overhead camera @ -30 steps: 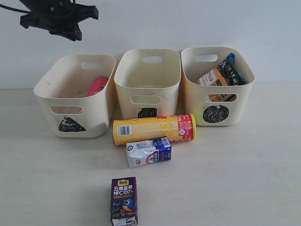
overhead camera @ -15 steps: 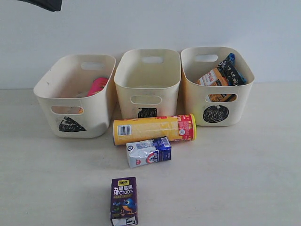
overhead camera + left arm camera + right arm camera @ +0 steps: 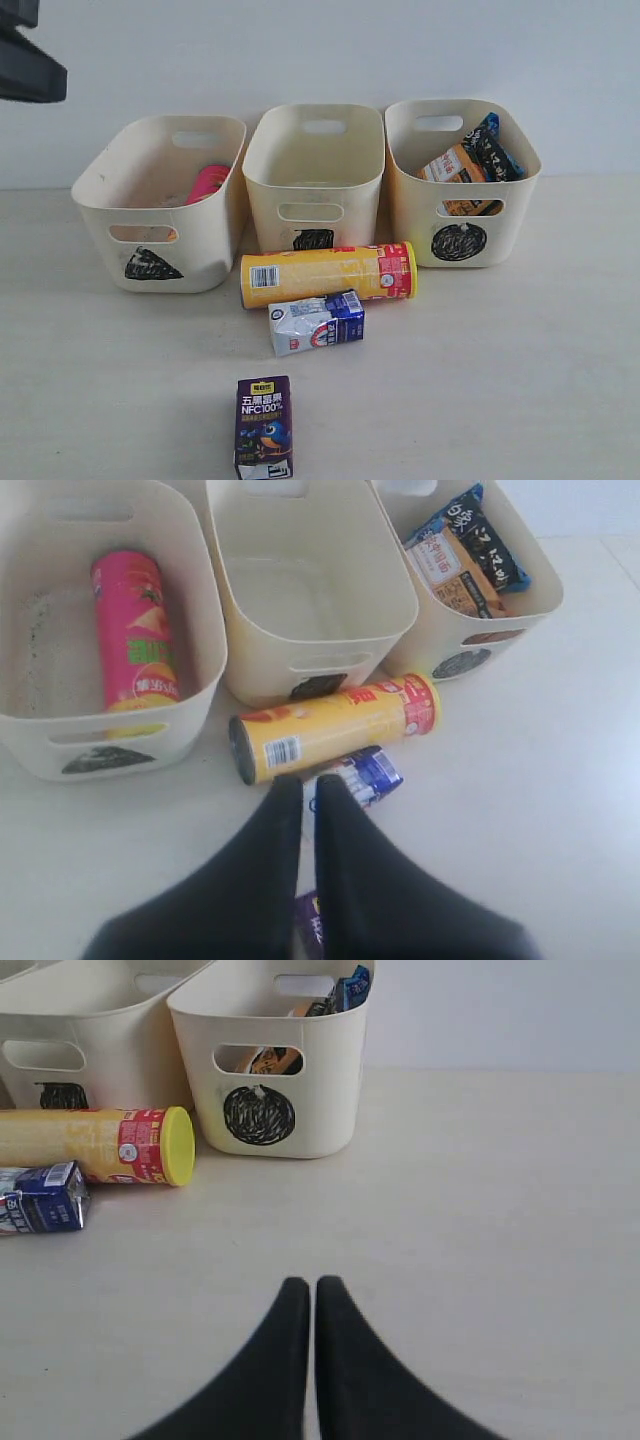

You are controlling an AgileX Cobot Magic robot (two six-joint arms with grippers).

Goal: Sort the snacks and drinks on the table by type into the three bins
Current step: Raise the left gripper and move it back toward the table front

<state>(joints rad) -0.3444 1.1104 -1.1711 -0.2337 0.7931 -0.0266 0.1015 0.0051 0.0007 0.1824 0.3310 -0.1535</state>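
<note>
– Exterior view, biggest thing first: what does everything sit on?
– A pale table (image 3: 520,380) with a faint wood grain and a matte finish. It runs back to a plain white wall (image 3: 400,50).
– And the bins?
– Three cream plastic tubs stand in a row by the wall, smooth, with rounded corners and cut-out handles. The left bin (image 3: 200,250) has a scribbled black triangle, the middle bin (image 3: 313,190) a square and the right bin (image 3: 410,220) a circle.
– Where are the snacks?
– The pink tube (image 3: 135,630) lies flat inside the left bin. The yellow tube (image 3: 320,274), a glossy cylinder with a red band at one end, lies on its side on the table just in front of the middle bin. The crinkly orange bag (image 3: 452,165) and blue-and-black bag (image 3: 492,150) lean together in the right bin.
– The drinks?
– The white and blue carton (image 3: 315,322) lies on its side just in front of the yellow tube. The dark purple carton (image 3: 264,427) lies flat nearer the camera, apart from the rest.
– And the grippers?
– The left gripper (image 3: 309,785) hangs high up at the far left. Its black tapered fingers are nearly pressed together and hold nothing. The right gripper (image 3: 304,1285) has its fingers pressed together over bare table, well away from the right bin.
</note>
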